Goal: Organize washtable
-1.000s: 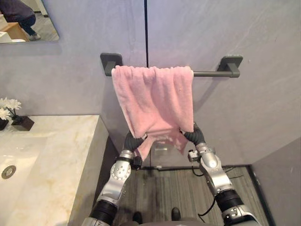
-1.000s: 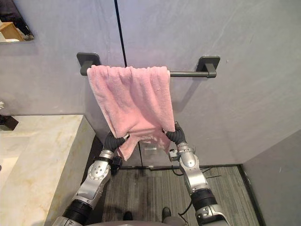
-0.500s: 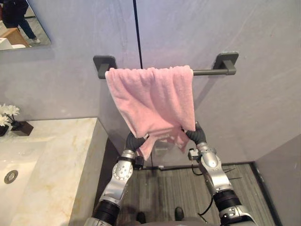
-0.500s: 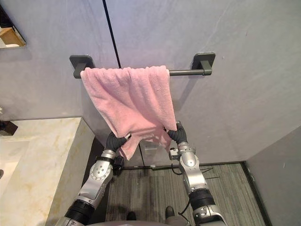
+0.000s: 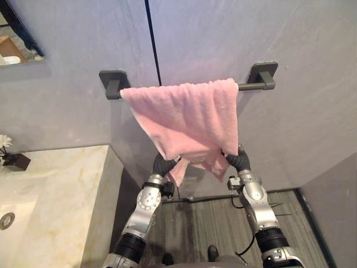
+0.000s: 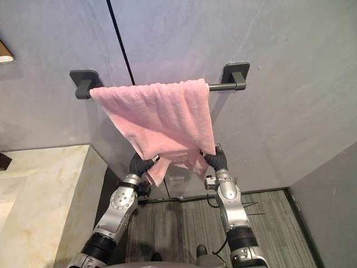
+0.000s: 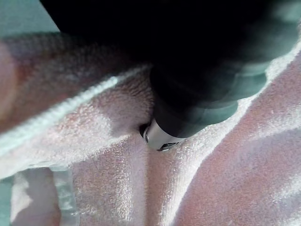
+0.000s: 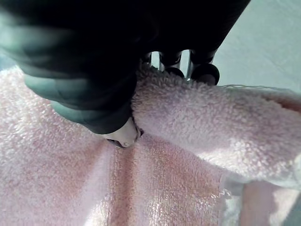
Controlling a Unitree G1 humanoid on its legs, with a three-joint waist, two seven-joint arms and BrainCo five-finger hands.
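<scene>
nearest, the right hand point(image 5: 238, 163) pinches the lower edge of the pink towel point(image 5: 187, 114), fingers point(image 8: 205, 73) behind and thumb in front. the left hand point(image 5: 163, 166) meets the other corner; whether it grips i cannot tell. this probably pulls the cloth flat where it drapes over the wall rail point(image 5: 248, 86) beyond.

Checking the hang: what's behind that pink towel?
The pink towel covers most of the dark rail and the wall behind. At its lower edge the right hand pinches it; the left hand is partly covered.
</scene>
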